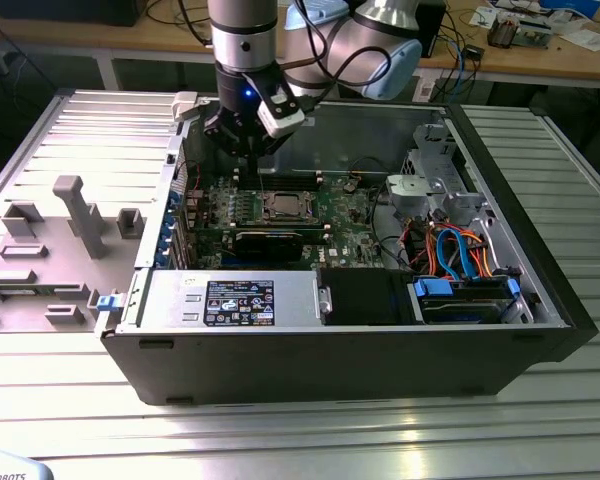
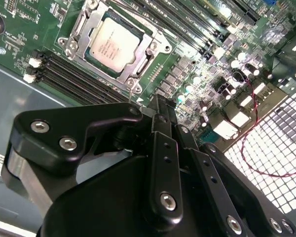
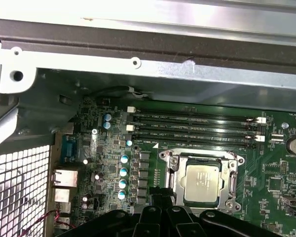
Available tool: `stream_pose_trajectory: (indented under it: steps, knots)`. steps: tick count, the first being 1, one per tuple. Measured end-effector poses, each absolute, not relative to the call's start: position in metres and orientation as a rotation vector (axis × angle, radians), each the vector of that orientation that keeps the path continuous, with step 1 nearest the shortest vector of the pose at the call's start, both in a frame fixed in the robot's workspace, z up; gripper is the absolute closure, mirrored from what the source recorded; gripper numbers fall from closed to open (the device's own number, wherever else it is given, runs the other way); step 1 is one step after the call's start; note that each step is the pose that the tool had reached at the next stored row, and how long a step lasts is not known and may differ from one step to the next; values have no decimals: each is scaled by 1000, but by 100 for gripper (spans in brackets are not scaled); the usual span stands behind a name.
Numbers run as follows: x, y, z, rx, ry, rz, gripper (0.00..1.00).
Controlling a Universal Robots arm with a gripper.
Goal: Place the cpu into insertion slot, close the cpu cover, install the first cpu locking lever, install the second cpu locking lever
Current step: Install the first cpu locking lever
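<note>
Taking the green circuit board (image 1: 280, 215) inside the open computer case (image 1: 500, 260) as the landmark: above its side toward the exterior view's left, the gripper (image 1: 248, 150) is held, its fingers (image 2: 160, 116) pressed together on nothing. Further right, near the board's middle, the cpu (image 2: 114, 42) is seated in the insertion slot (image 3: 203, 181). The cpu cover (image 2: 138, 66) appears to be folded down around it.

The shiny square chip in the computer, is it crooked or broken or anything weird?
Nothing stands out. The cpu lies flat and square in the insertion slot, with the cpu cover framing it evenly. No cracks or bent parts show. The gripper hangs above the board beside it, holding nothing.
</note>
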State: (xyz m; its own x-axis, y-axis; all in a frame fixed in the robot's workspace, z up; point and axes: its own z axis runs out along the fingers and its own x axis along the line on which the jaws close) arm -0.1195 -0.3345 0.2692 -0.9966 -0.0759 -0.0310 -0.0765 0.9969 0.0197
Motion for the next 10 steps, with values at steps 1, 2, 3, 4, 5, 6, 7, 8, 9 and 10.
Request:
stream_pose_trajectory:
  steps: [1, 2, 3, 4, 5, 6, 7, 8, 9, 10]
  knots:
    - [-120, -334, 269, -119, 3109, 33, 89]
    - [-120, -333, 269, -119, 3109, 32, 89]
    - [-120, -330, 268, -119, 3109, 33, 89]
    - [-121, -329, 268, -119, 3109, 33, 89]
    - [-121, -327, 267, -119, 3109, 33, 89]
    - [-121, -325, 267, -119, 3109, 32, 89]
    - [-121, -324, 266, -119, 3109, 33, 89]
    - [-121, -323, 266, -119, 3109, 33, 89]
    - [-121, -321, 265, -118, 3109, 33, 89]
    - [-121, -320, 264, -118, 3109, 33, 89]
